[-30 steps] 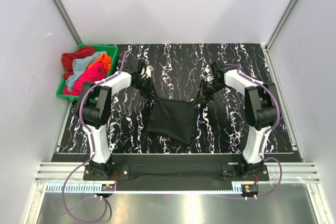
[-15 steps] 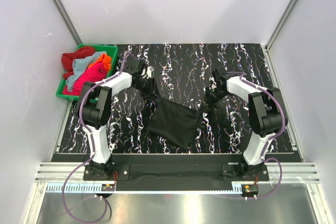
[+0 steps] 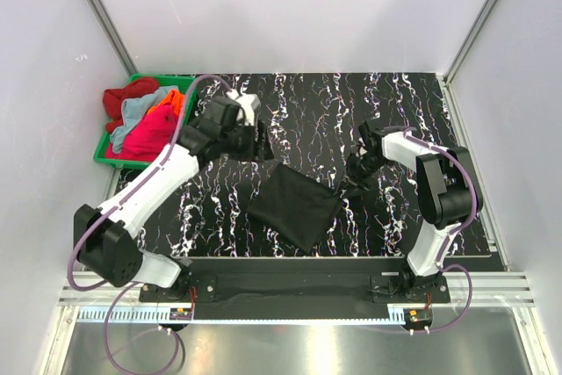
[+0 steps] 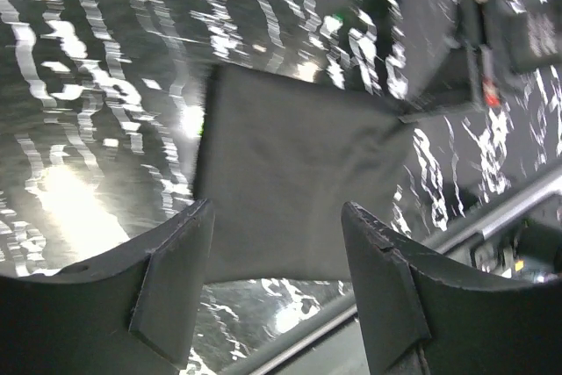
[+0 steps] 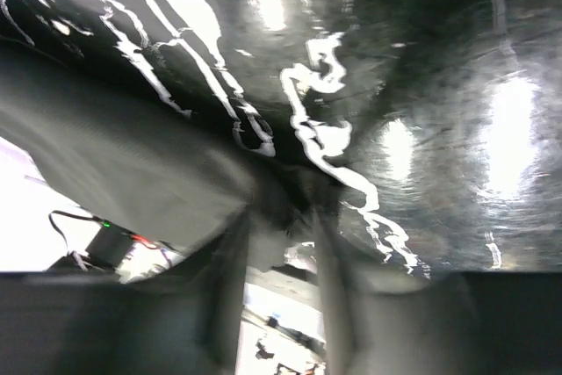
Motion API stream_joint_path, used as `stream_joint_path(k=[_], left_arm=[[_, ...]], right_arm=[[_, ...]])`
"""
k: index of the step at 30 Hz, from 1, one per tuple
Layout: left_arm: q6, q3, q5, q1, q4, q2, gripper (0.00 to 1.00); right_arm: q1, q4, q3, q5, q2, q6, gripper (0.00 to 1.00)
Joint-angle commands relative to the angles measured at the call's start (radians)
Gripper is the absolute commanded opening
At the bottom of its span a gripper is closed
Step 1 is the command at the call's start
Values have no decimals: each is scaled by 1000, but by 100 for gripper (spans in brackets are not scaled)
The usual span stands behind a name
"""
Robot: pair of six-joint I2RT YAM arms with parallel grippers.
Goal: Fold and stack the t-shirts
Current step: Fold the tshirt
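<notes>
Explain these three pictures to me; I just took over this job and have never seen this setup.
You see two robot arms bolted at a table's near edge. The wide picture looks down from above and behind them; the other two come from cameras on each wrist. A folded black t-shirt lies on the dark marbled table. A green bin at the far left holds more t-shirts in red, light blue, orange and pink. The left gripper hangs open by the black shirt, holding nothing. The right gripper sits at a corner of that shirt, jaws slightly apart; whether it grips the cloth is unclear.
</notes>
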Motion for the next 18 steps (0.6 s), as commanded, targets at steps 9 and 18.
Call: stream_joint_path(k=[9,18], left_arm=[[-324,157,-217,-340,3,252,56],[-446,506,-394,-521,-126,557,61]], right_arm=[[-168,-11,-121,-26,-218,-37,58],[-214,140,-307,-71,-281,69,33]])
